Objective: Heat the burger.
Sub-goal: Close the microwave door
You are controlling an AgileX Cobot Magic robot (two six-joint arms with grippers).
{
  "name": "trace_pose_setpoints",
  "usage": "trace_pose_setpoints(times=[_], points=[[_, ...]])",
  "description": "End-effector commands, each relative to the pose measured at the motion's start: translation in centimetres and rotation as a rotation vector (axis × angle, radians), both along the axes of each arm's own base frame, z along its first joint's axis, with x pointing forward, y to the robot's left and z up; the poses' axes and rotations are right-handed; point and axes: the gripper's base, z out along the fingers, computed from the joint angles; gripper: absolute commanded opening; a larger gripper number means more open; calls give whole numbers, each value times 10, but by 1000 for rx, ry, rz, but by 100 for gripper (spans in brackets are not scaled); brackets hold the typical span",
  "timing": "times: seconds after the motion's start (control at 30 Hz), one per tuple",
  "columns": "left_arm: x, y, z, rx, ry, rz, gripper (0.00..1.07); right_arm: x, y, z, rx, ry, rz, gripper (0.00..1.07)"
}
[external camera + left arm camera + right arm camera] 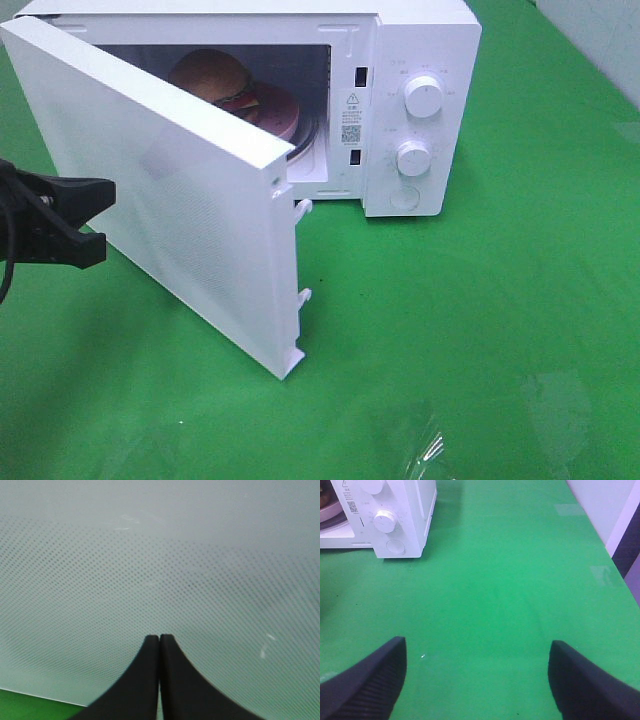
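The loading part of the job looks done: the burger [215, 75] sits on a pink plate [278, 118] inside the microwave [420, 40], well back in its cavity. What is left, as I judge it, is to swing the door [170, 190] shut, since it stands wide open, and then to set the dials [424, 98] on the microwave's front panel so that heating starts. My left tool [159, 639] has its two fingers pressed together with nothing between them. It points straight at the outer, dotted face of the microwave's door, very near it, though I cannot tell whether the tips touch. That arm reaches in from the side of the door that faces away from the cavity, which reads to me as a pose for pushing the door closed. My right tool [477, 652] has its fingers spread wide and holds nothing. It hangs over the bare green bench [480, 330], well apart from the microwave on its dial side.
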Motion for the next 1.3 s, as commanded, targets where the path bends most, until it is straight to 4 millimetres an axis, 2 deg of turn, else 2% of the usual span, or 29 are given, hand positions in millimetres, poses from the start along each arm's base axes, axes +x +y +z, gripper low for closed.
trace_pose_setpoints(times=[0.03, 0.07, 0.2, 0.3, 0.37, 0.47, 0.53, 0.87, 0.93, 1.1, 1.3], points=[[8, -12, 4, -33, -26, -13, 0, -4, -1, -1, 0, -21, -17, 76], [8, -12, 4, -33, -26, -13, 0, -4, -1, -1, 0, -21, -17, 76], [24, -33, 7, -59, -37, -32, 0, -4, -1, -1, 0, -21, -17, 76], [27, -36, 7, -63, -36, -36, 0, -4, -1, -1, 0, -21, -17, 76], [33, -52, 6, -63, -37, -59, 0, -4, -1, -1, 0, -21, -17, 76], [35, -55, 5, -62, -37, -61, 0, -4, -1, -1, 0, -21, -17, 76], [43, -69, 2, -72, -26, -63, 0, -4, -1, -1, 0, -21, -17, 76], [59, -92, 0, -81, -52, -34, 0, -4, -1, -1, 0, -21, -17, 76], [68, -106, 2, -82, -70, -28, 0, -4, -1, -1, 0, -21, -17, 76], [80, -122, 2, -71, -76, -14, 0, -4, -1, -1, 0, -21, -17, 76], [91, -131, 3, -90, -88, -10, 0, -4, -1, -1, 0, -21, -17, 76]])
